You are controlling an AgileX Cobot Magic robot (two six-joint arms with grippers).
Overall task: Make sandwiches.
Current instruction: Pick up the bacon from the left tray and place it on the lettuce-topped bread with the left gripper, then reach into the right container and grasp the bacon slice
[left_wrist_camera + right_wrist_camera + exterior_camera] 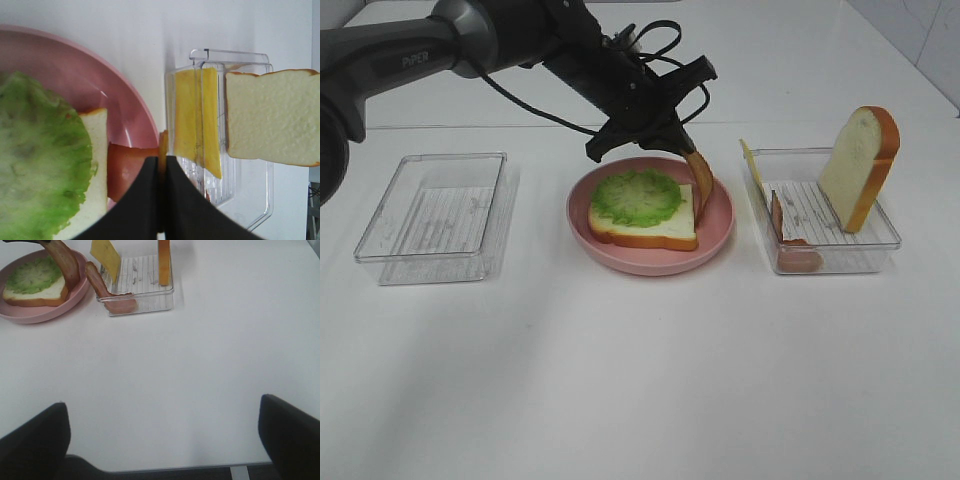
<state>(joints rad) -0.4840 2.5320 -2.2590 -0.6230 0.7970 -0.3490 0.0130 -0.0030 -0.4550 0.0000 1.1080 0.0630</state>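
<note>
One smooth white worktop (640, 400) carries everything. From its far left corner reaches the glossy dark-grey left arm (410, 55). The left gripper (685, 150) has its black jaws pressed together on a limp reddish-brown bacon strip (699, 182), which hangs curved down to the plate's right rim. The right gripper (161, 402) hovers above the worktop, jaws spread wide. Two clear rectangular plastic boxes with ribbed floors sit apart: the left tray (380, 250) near the left edge and the right tray (890, 240) near the right edge. Between them a round pink plate (650, 265) holds the sandwich, a spongy white bread slice (655, 235) with orange-brown crust, topped with ruffled green lettuce (638, 197). The right tray holds an upright bread slice (860, 165), a thin yellow cheese slice (750, 160) leaning on its wall, and a second bacon strip (798, 255). White letters on the left arm read "PiPER".
</note>
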